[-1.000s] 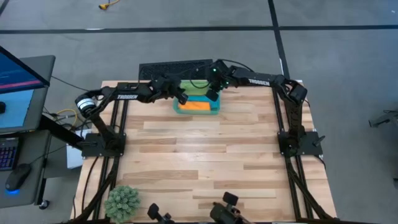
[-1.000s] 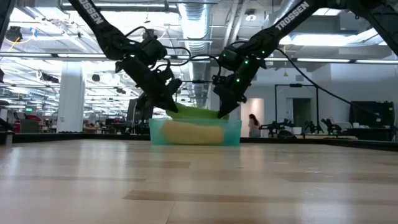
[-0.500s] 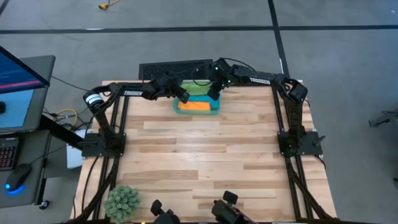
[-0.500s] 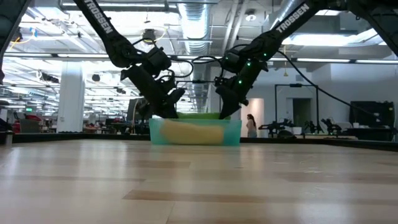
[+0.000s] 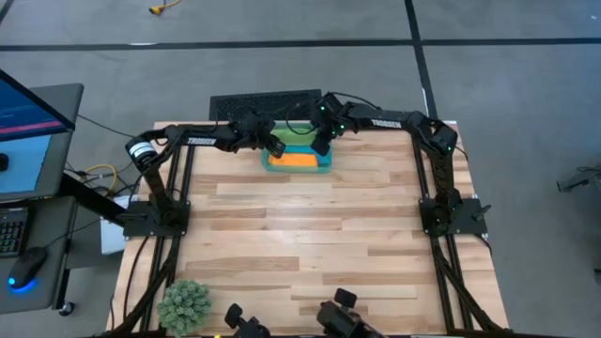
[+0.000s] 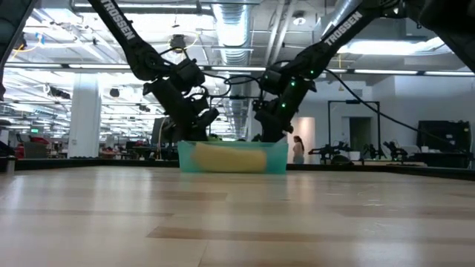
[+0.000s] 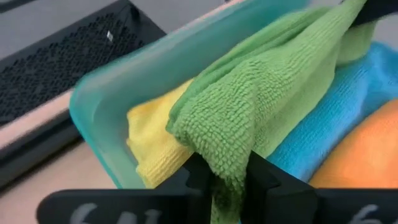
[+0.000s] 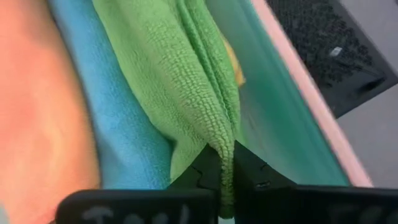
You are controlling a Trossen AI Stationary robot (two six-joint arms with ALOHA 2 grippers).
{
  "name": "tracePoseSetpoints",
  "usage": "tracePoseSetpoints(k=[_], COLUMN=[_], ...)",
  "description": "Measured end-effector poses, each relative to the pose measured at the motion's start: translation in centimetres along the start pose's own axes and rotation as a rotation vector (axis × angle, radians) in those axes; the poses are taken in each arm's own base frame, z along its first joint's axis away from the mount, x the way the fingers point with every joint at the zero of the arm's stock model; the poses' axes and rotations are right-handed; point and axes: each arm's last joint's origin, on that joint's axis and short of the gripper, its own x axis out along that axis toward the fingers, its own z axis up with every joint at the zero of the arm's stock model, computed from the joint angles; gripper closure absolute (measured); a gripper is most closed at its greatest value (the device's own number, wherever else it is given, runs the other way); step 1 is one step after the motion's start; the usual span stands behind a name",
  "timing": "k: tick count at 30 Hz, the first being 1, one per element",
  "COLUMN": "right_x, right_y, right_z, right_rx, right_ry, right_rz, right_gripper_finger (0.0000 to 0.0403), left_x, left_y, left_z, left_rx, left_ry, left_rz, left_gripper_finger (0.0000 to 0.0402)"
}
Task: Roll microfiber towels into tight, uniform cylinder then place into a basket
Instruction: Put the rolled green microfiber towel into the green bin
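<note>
The teal basket (image 5: 325,169) stands at the table's far middle. It holds rolled towels side by side: yellow (image 7: 152,140), green (image 7: 267,93), blue (image 7: 336,118) and orange (image 5: 299,161). My left gripper (image 5: 275,145) reaches into the basket's left end and my right gripper (image 5: 320,145) into its right end. Each is shut on one end of the green towel. In the low view both grippers, left (image 6: 199,133) and right (image 6: 266,133), dip behind the basket's rim (image 6: 232,144). My left gripper pinches the green towel's bunched left end (image 7: 224,165), several layers, between its two fingers. The fingers slant down from the table's left. The towel runs away from them along the basket, between the yellow and blue towels. My right gripper pinches the green towel's right end (image 8: 224,152), a thin gathered fold, between its two fingers. The fingers slant steeply down from the table's right. The towel lies lengthwise in the basket beside the blue towel (image 8: 106,112).
A black grated rectangle (image 5: 265,103) lies just beyond the table's far edge, behind the basket. A small green plant (image 5: 184,305) stands at the near left corner. The bare wooden tabletop (image 5: 310,235) stretches from the basket toward the near edge.
Both grippers have sunk toward the basket with the green towel between them. The towel, which sagged above the rim in the low view, has gone down behind the rim among the other towels.
</note>
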Motion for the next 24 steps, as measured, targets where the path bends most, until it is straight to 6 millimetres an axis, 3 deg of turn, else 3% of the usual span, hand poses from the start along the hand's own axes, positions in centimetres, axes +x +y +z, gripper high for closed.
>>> tracePoseSetpoints(k=[8,15,19,24], right_x=[-0.3,-0.3,-0.5,-1.4], right_y=[0.0,-0.1,-0.3,-0.4], right_z=[0.5,0.4,0.5,0.9], right_rx=[0.0,0.017,0.021,0.013], right_ry=[-0.009,-0.009,-0.018,-0.042], right_rz=[-0.016,-0.015,-0.016,-0.021], right_gripper_finger=[0.0292,0.0208,0.0184,0.018], left_x=[0.0,0.0,-0.1,-0.3], left_y=[0.1,0.1,0.0,-0.3], left_z=[-0.1,-0.1,0.7,1.4], left_rx=[0.01,0.033,0.032,0.045], left_ry=[0.004,0.007,-0.008,-0.028], left_rz=[0.018,0.02,0.013,0.004], left_gripper_finger=[0.032,0.0251,0.0216,0.02])
